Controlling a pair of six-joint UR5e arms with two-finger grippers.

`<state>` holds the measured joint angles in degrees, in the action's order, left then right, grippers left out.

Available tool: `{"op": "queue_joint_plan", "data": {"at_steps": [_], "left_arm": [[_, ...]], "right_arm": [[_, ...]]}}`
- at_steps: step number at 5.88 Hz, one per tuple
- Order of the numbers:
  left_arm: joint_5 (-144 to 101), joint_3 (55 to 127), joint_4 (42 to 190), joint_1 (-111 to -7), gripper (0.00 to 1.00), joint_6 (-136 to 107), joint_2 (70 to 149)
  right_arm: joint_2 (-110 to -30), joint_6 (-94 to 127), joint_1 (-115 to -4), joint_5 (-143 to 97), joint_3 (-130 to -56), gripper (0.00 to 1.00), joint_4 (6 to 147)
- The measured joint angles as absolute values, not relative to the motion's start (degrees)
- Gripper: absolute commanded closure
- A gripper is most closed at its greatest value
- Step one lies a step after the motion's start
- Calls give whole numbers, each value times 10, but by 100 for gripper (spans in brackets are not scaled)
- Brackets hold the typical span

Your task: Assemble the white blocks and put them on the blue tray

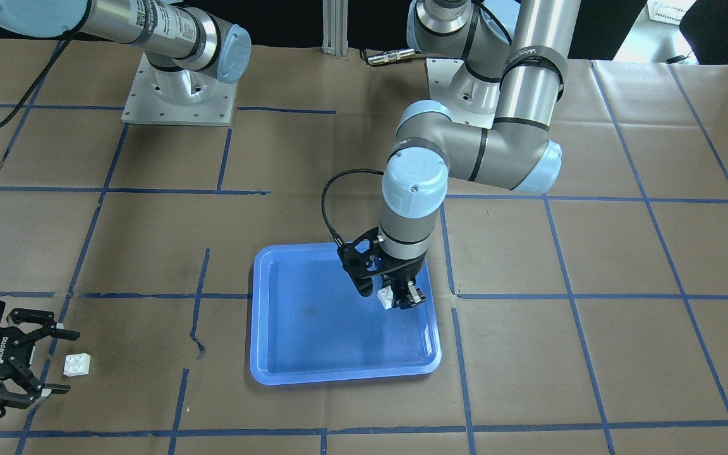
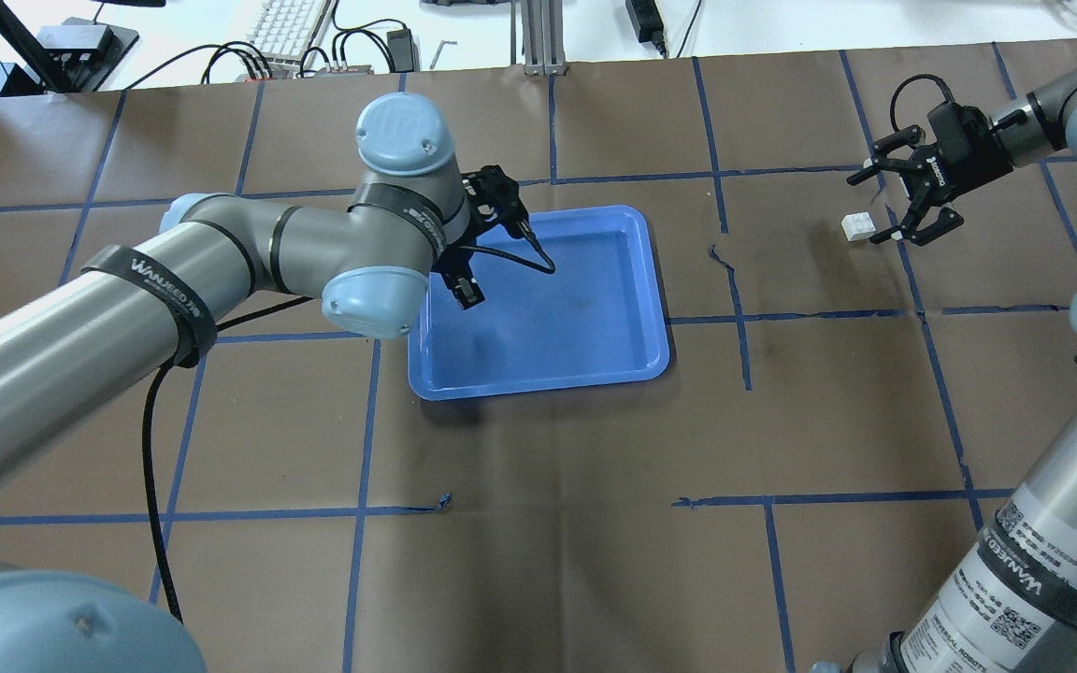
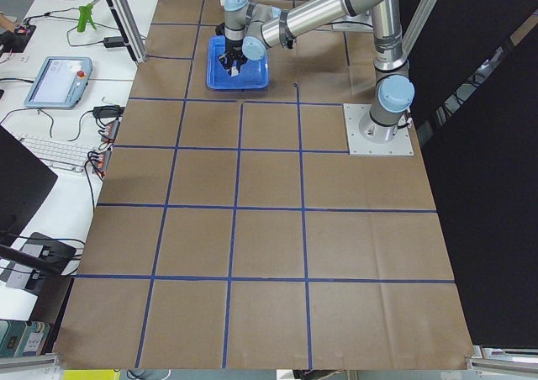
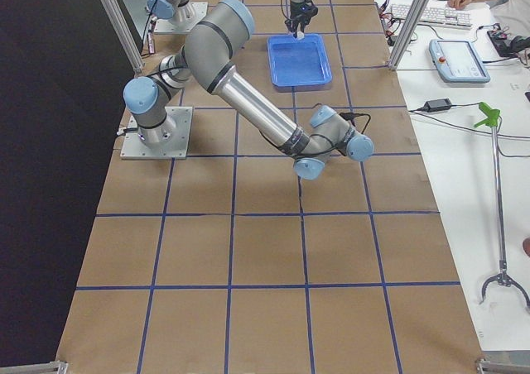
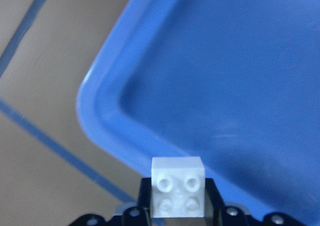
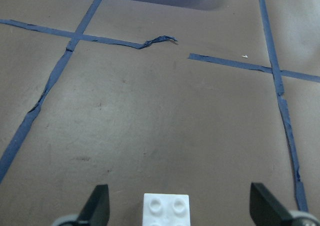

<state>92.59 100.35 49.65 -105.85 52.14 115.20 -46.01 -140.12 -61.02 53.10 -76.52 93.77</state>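
Closing the spread right claw (image 2: 875, 207) squarely on the loose white block (image 2: 858, 225), on the table (image 1: 528, 379) well apart from the blue tray (image 1: 256, 316), matters most, while the left claw (image 1: 397, 298), clenched on the held white block (image 1: 387, 296), hovers over that tray's corner.

Left gripper (image 1: 400, 299) clamped on a white block (image 1: 387, 297) above the blue tray (image 1: 339, 377), near the tray's edge on the robot's left; right gripper (image 1: 55, 360), jaws spread, well in from the table (image 1: 591, 253) edge on the robot's right, other white block (image 1: 78, 364) lying at its fingertips.
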Motion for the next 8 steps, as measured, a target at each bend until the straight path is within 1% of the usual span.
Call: {"op": "queue_joint_plan", "data": {"at_steps": [1, 3, 4, 5, 6, 7, 8], "left_arm": [[924, 1004, 492, -1088, 100, 559, 1158], [927, 1002, 473, -1103, 100, 595, 1180], [929, 1001, 454, -1104, 72, 597, 1196], [930, 1001, 446, -1104, 16, 597, 1205], [930, 1000, 444, -1104, 15, 597, 1210], [930, 999, 444, -1104, 7, 596, 1208], [929, 994, 450, -1102, 7, 595, 1195]], "right_arm": [[-455, -1401, -610, 531, -767, 0, 939], [-450, -1394, -609, 536, -767, 1, 941], [-448, -1389, -609, 538, -767, 14, 941], [-446, -1387, -608, 539, -767, 37, 941], [-446, -1386, -608, 539, -766, 55, 941], [-446, -1385, -607, 540, -766, 70, 943], [-446, -1385, -606, 544, -766, 77, 949]]}}
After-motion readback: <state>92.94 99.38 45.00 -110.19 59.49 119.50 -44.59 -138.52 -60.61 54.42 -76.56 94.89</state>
